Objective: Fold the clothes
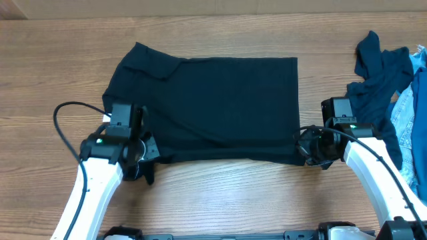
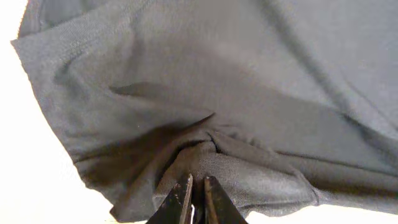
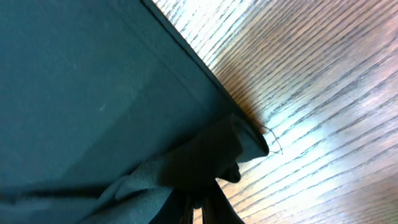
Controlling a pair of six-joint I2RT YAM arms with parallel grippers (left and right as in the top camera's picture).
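A near-black navy T-shirt (image 1: 213, 107) lies spread flat on the wooden table (image 1: 53, 67), one short sleeve at its far left. My left gripper (image 1: 148, 159) sits at the shirt's near left corner. In the left wrist view its jaws (image 2: 198, 180) stand almost together, with puckered shirt cloth (image 2: 249, 81) gathered at the tips. My right gripper (image 1: 303, 150) is at the near right corner. The right wrist view shows that gripper (image 3: 199, 196) closed on a bunched fold of the shirt (image 3: 93, 93), the hem corner curling over bare wood.
A rumpled dark blue garment (image 1: 380, 73) and pale blue denim (image 1: 410, 127) are heaped at the table's right edge, just behind the right arm. A black cable (image 1: 60, 127) loops out left of the left arm.
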